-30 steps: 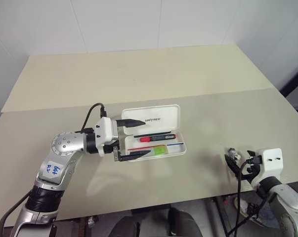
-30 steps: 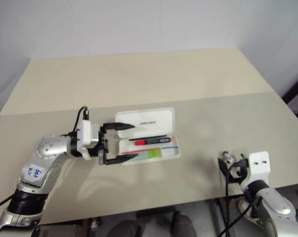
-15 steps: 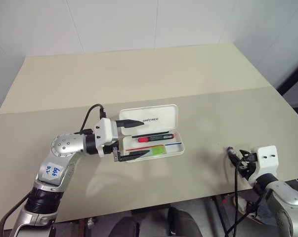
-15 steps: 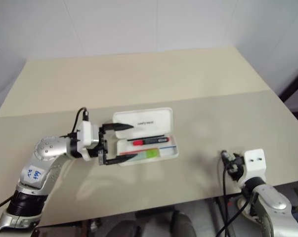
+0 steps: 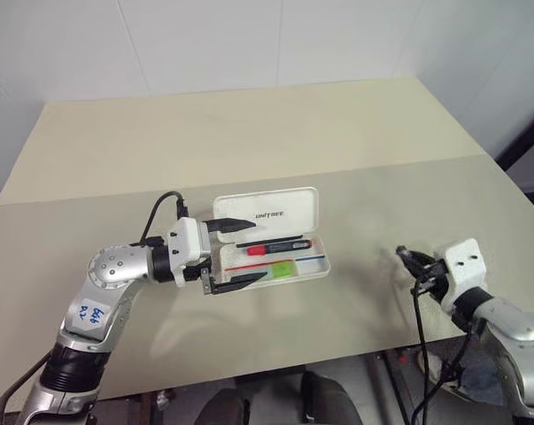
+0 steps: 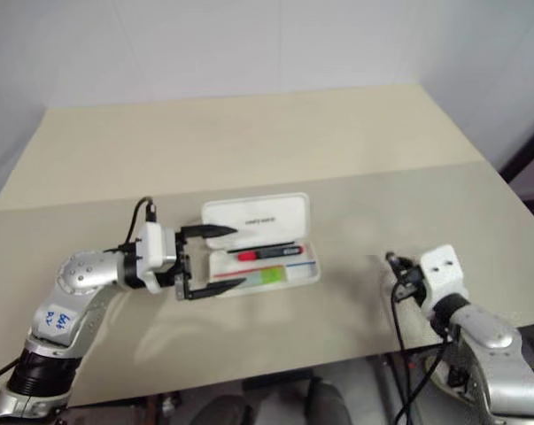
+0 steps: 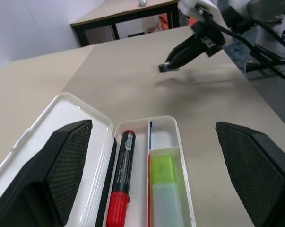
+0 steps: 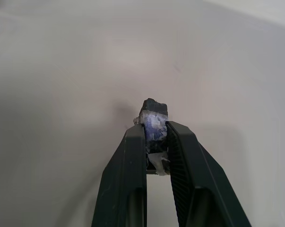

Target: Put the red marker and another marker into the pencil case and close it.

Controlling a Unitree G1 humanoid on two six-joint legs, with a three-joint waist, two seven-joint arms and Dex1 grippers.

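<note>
Beige surface (image 5: pixel 355 133) now: right pincer (image 5: pixel 403 255) has snapped closed on a small dark bit; left pincer (image 5: pixel 238 252) stays wide at the pencil case (image 5: pixel 275 211), both markers inside; only closing remains.

In the left wrist view the open pencil case (image 7: pixel 147 124) is cut off at the picture's edge, so the red marker (image 7: pixel 119 189) and the lime-green marker (image 7: pixel 165 189) lose their near ends. The left pincer's fingers (image 7: pixel 66 156) cover part of the lid. The small dark bit (bluish, taped) (image 8: pixel 153 124) pinched in the right pincer (image 8: pixel 155 137) is too small to identify.
</note>
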